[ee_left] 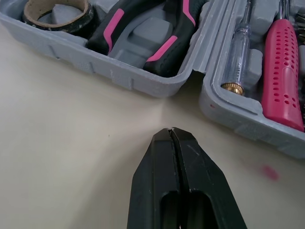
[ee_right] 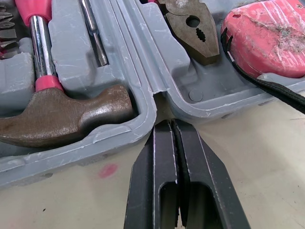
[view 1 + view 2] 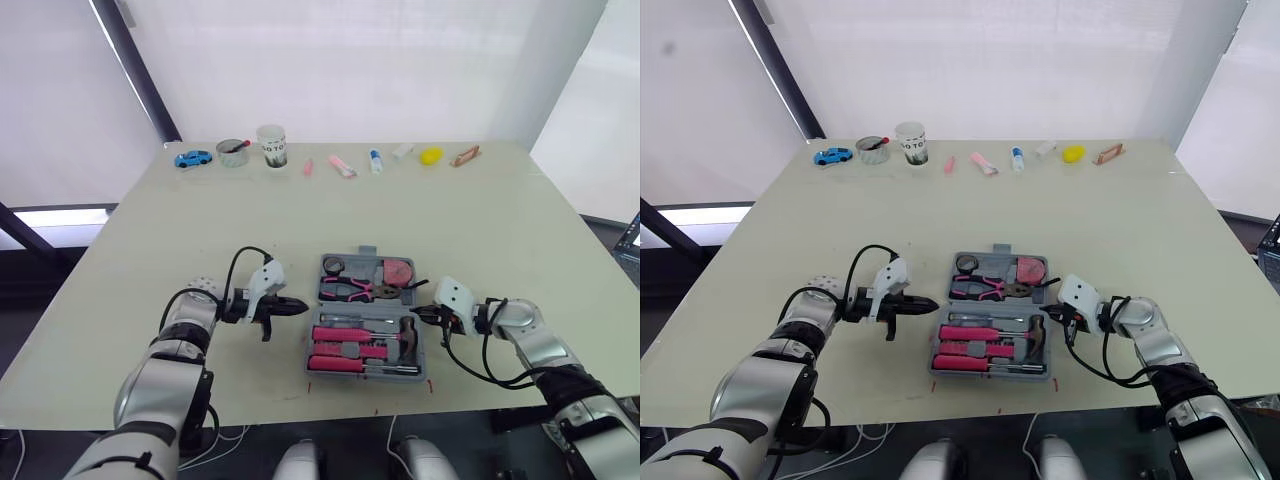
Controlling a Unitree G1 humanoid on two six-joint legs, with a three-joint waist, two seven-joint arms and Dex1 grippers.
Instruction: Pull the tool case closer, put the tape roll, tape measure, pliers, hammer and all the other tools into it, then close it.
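1. Your left gripper (image 3: 300, 306) lay just left of the tool case (image 1: 133, 76), its two black fingers pressed together on nothing, tips level with the fold between the case's two halves but clear of the wall.
2. Your right gripper (image 2: 167, 125) mirrored it on the case's right, fingers likewise closed and empty, tips right at the notch of that fold. Whether they touched the plastic was hard to tell.
3. I judge both were set there to tip one half over the other, since the case sat open flat at the table's near edge.
4. In the case's near half lay the hammer (image 2: 62, 117), a pink-handled screwdriver (image 1: 281, 71) and a clear-handled tester (image 1: 238, 52).
5. In the case's far half sat the pliers (image 3: 347, 289), the tape roll (image 1: 57, 12) and the tape measure (image 2: 269, 36), whose black strap trailed over the rim and might catch on closing.
6. You could not make out whether every slot was filled, and the latches were hidden.
7. Well beyond the case, along the far edge, stood a blue toy car (image 3: 193, 158), a tin (image 3: 233, 152), a cup (image 3: 271, 145) and small items too tiny to name.
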